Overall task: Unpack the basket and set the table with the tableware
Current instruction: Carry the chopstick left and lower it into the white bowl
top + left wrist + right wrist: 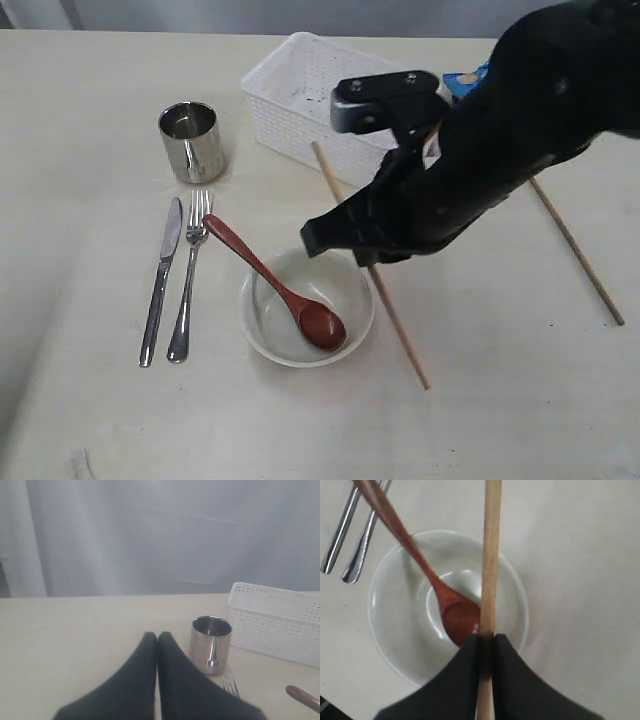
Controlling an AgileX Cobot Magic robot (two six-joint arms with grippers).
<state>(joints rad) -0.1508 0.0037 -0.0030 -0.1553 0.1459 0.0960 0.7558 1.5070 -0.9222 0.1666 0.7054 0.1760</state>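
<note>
My right gripper (486, 637) is shut on a wooden chopstick (491, 555), which it holds over the right side of the pale bowl (385, 630). In the exterior view this chopstick (400, 330) runs past the bowl (262, 330). The reddish-brown spoon (280, 290) rests in the bowl. Knife (160, 280) and fork (188, 290) lie side by side to its left, the steel cup (190, 140) behind them. A second chopstick (575, 245) lies at the right. The white basket (300, 90) stands at the back. My left gripper (157, 636) is shut on nothing, well above the table. No brown plate is in view.
A blue packet (465, 78) peeks out behind the right arm, beside the basket. The basket's lattice wall (275, 625) stands right of the cup in the left wrist view. The cream table (520, 400) stretches in front of and right of the bowl.
</note>
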